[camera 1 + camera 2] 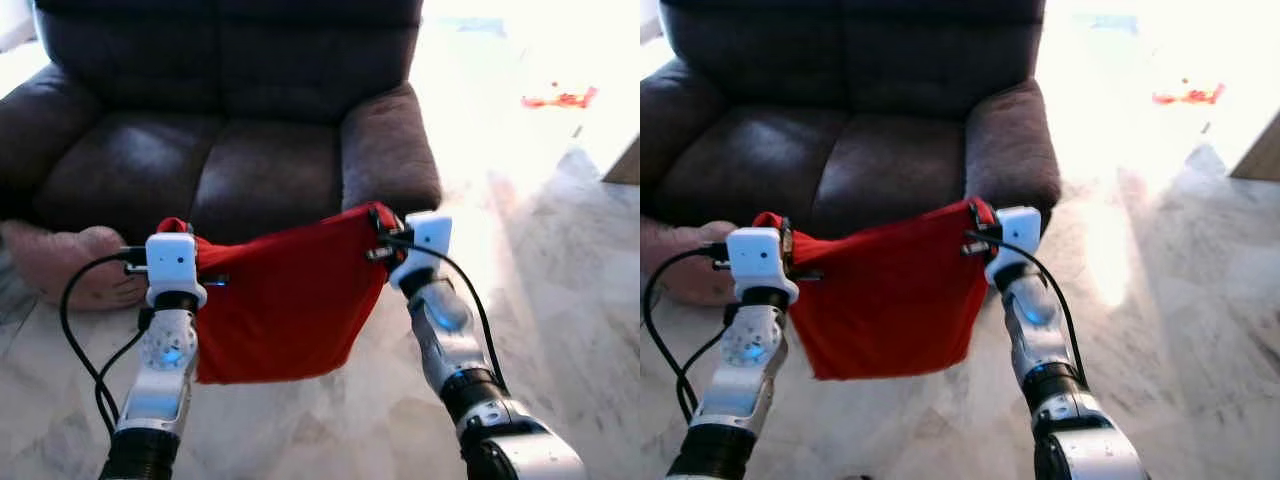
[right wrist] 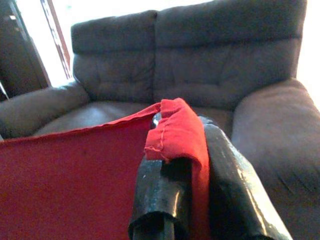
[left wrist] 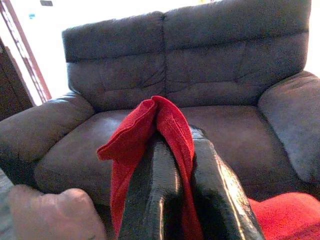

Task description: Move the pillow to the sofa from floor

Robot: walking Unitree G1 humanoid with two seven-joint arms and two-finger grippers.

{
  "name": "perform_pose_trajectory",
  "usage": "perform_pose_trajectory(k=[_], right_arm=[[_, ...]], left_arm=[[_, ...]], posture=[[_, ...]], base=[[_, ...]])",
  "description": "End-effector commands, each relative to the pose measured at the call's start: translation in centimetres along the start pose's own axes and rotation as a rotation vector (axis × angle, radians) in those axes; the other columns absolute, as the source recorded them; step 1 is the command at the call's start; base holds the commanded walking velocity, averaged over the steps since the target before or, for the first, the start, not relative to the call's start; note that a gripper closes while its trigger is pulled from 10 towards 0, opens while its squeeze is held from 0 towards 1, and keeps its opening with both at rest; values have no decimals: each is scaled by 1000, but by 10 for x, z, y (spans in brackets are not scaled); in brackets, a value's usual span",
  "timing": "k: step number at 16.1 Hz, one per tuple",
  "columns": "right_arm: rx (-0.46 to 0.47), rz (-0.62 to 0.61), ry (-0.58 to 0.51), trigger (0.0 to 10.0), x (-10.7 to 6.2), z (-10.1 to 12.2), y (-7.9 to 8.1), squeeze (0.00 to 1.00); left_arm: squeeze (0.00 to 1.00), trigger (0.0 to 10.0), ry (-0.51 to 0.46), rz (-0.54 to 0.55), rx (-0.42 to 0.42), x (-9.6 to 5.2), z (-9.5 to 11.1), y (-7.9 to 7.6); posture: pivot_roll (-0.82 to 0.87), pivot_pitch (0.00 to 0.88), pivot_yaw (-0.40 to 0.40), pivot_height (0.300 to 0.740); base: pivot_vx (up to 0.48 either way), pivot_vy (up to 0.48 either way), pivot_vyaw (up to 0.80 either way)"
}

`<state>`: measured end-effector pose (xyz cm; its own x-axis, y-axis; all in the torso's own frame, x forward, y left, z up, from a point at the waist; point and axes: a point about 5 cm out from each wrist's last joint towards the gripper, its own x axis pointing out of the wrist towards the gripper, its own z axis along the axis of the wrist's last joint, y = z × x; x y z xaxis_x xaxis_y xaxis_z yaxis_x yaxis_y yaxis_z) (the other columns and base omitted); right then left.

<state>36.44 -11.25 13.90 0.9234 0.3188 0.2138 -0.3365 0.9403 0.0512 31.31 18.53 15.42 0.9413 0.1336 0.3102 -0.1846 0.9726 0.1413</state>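
Observation:
A red pillow (image 1: pixel 285 300), limp like cloth, hangs stretched between my two grippers just in front of the dark brown sofa (image 1: pixel 130 165), above the floor. My left gripper (image 1: pixel 168 228) is shut on its upper left corner; in the left wrist view the red fabric (image 3: pixel 160 120) is pinched between the black fingers (image 3: pixel 150 190). Its upper right corner is held by my right gripper (image 1: pixel 382 224), also shut, with the fabric (image 2: pixel 177 130) folded over a fingertip. The sofa seat lies straight ahead, beyond the pillow's top edge.
A pinkish cushion (image 1: pixel 70 262) lies on the floor against the sofa's left front. The sofa's right armrest (image 1: pixel 390 150) stands close to my right gripper. Pale marble floor (image 1: pixel 560 280) spreads to the right, with a small red item (image 1: pixel 560 98) far off.

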Motion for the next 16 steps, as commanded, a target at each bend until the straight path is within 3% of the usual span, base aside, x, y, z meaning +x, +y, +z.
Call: perform_pose_trajectory(k=[1,5,7,11,13,15,16], right_arm=[[-5,-36,-108,10000,5,22,-9,0],[-54,8,-124,10000,4,25,-3,0],[-2,4,-126,10000,6,26,-1,0],[-37,29,-125,10000,6,28,1,0],[-60,50,-128,10000,6,29,4,0],[-4,49,-118,10000,7,27,6,0],[-26,45,-125,10000,7,28,5,0]], left_arm=[[0,10000,-108,15,27,8,24,3],[0,10000,-131,21,42,8,32,4],[0,10000,-140,18,50,10,36,4],[0,10000,-158,19,53,13,42,3],[0,10000,-160,22,54,14,44,4],[0,10000,-161,23,52,14,44,5],[0,10000,-160,24,50,14,44,5]], posture=[[92,112,-42,740],[95,112,-43,740],[95,112,-43,740],[94,109,-45,740],[93,106,-45,740],[95,101,-45,740],[96,99,-45,740]], base=[[349,0,0],[405,0,383],[441,0,316],[448,0,0],[454,0,628],[458,0,400],[458,0,0]])
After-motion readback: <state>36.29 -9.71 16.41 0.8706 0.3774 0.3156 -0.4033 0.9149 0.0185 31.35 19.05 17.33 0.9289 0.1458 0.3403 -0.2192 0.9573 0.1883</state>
